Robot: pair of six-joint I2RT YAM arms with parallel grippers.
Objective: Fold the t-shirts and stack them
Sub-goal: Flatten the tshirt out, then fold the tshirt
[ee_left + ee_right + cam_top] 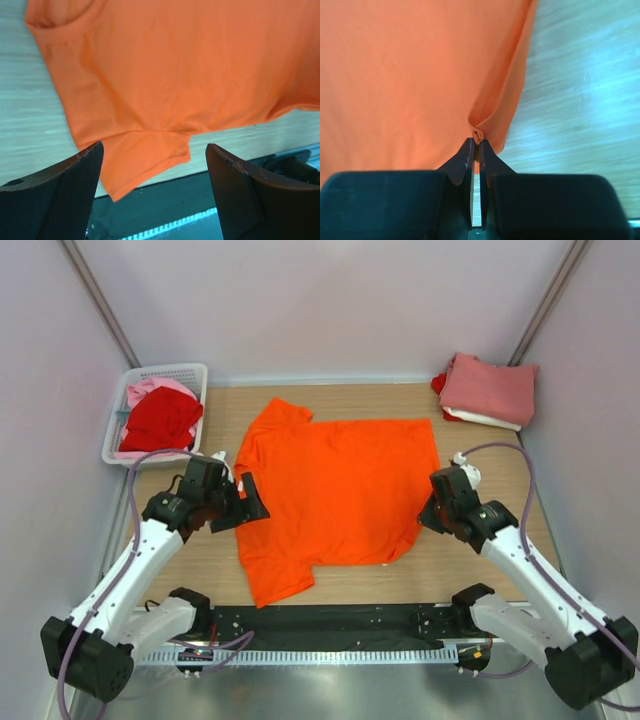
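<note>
My right gripper pinches the edge of the orange t-shirt spread flat on the table; my left gripper hangs open beside its sleeves. Soft, light cloth: I'd grip edges, not the middle.

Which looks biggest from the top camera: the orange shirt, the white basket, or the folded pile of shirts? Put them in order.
1. orange shirt, by far.
2. white basket.
3. folded pile.
</note>
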